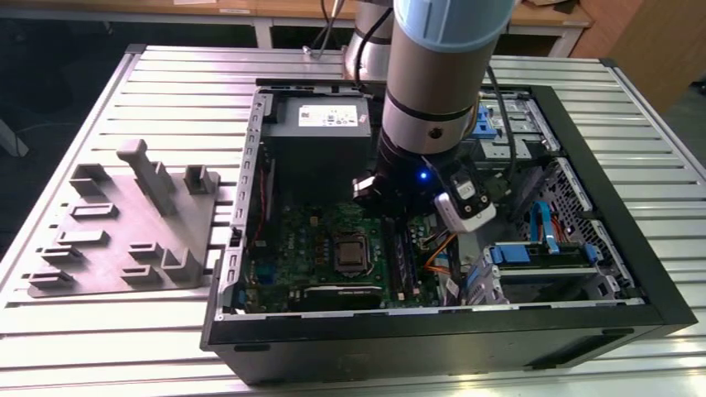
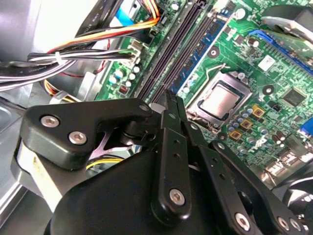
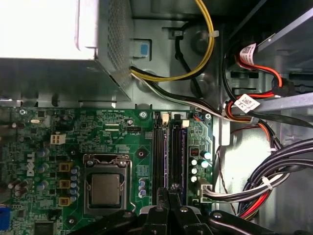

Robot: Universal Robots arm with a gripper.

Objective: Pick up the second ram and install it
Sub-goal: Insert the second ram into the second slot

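Hanging low over the motherboard, the gripper has its jaws pressed together on nothing. Just past its tips the second ram stands in a slot, at six o'clock from it in the exterior view.

We see our hand, fingers pressed together, hanging over the dark memory slots. The processor socket sits beside its tips, and a cable bundle is on the opposite side.
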